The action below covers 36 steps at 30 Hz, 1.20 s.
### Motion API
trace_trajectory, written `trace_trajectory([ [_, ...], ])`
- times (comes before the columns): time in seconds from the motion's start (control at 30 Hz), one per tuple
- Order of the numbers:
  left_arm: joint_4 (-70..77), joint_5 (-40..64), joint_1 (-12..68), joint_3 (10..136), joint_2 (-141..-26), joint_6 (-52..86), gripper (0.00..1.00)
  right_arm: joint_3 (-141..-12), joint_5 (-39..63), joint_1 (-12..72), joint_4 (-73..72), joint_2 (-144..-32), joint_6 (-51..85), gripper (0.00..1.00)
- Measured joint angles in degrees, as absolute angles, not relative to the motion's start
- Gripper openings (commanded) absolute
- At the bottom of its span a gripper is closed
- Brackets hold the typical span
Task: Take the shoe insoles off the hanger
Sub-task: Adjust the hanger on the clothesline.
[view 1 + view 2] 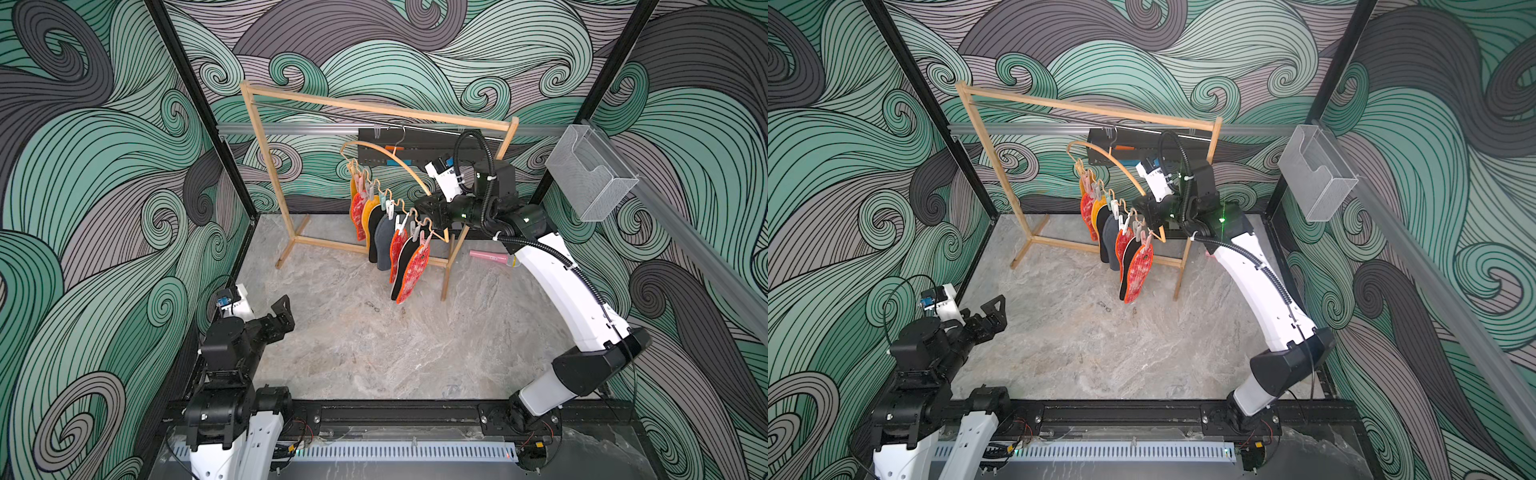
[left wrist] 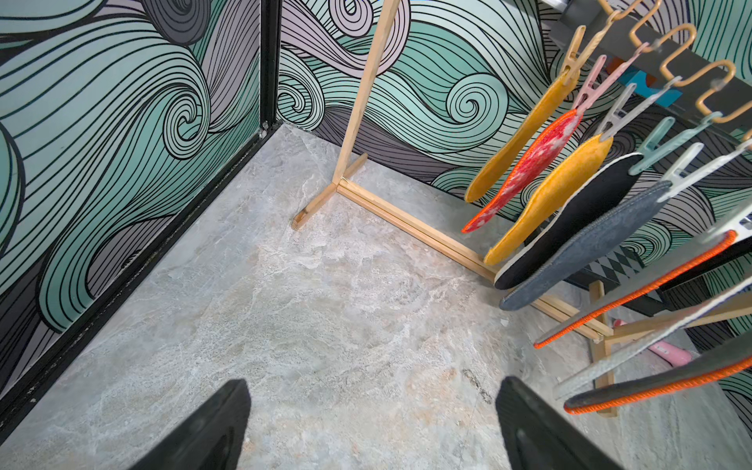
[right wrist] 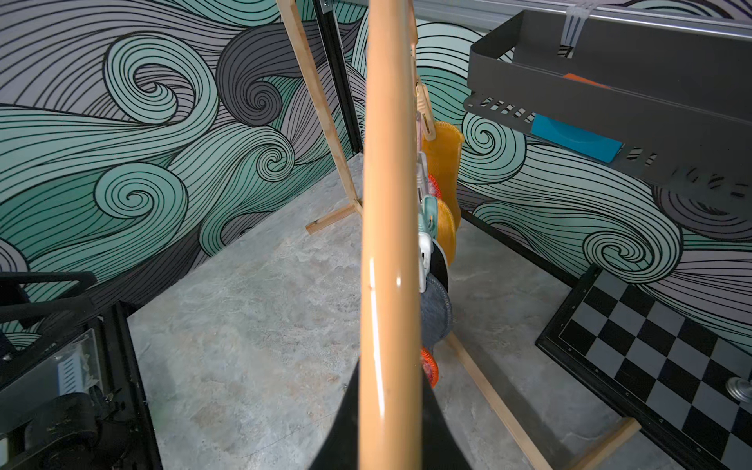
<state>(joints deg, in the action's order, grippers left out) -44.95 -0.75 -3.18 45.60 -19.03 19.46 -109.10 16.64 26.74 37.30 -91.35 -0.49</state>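
Right wrist view: right gripper [image 3: 390, 407] pinches the glossy bow of the light wooden arched hanger [image 3: 388, 183], a black finger pressed against each side of the wood. In both top views the grip sits at the lower, near end of the bow, which slopes up and away to its metal hook under the top bar of the tall rectangular wooden rack frame [image 2: 368, 81]. Flat foot-shaped shoe insoles [image 1: 386, 237] hang in a row from pastel clothespegs [image 2: 651, 150] along the wavy lower bar, all clear of the grey marbled tabletop [image 1: 374, 353]: mustard yellow, red-white mottled, mustard, black and dark grey, then more with orange edging nearer the grip. A dark metal wall shelf [image 3: 610, 61] hangs behind the hanger; a black-and-grey chessboard [image 3: 651, 346] lies beyond the rack. Left gripper [image 2: 372, 427] is well apart from the rack, well above the table's near left, fingers spread wide, nothing between them.
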Motion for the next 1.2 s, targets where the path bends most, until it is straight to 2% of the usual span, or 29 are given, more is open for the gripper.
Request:
trace_trajectory([
  [0.13,-44.9,-0.8,-3.2,45.6,-19.0,19.5,0.96,-109.1,16.6,27.0,37.3,-91.3,1.8,0.09],
  [0.23,-44.9,-0.8,-3.2,45.6,-19.0,19.5,0.96,-109.1,16.1,27.0,37.3,-91.3,3.5,0.14],
  [0.27,-44.9,-0.8,-3.2,45.6,-19.0,19.5,0.96,-109.1,15.9,27.1,37.3,-91.3,4.2,0.17],
  [0.33,-44.9,-0.8,-3.2,45.6,-19.0,19.5,0.96,-109.1,15.8,27.2,37.2,-91.3,5.8,0.33],
  [0.37,-44.9,-0.8,-3.2,45.6,-19.0,19.5,0.96,-109.1,15.8,27.4,37.2,-91.3,6.5,0.37],
  [0.47,-44.9,-0.8,-3.2,45.6,-19.0,19.5,0.96,-109.6,16.1,28.2,37.0,-91.5,8.1,0.45],
  [0.63,-44.9,-0.7,-3.2,45.6,-19.0,19.5,0.96,-109.9,17.8,29.2,36.7,-91.8,9.3,0.53],
  [1.2,-44.9,-0.3,-3.2,45.5,-19.8,19.5,0.96,-109.9,26.5,31.3,31.5,-92.5,14.6,0.55],
])
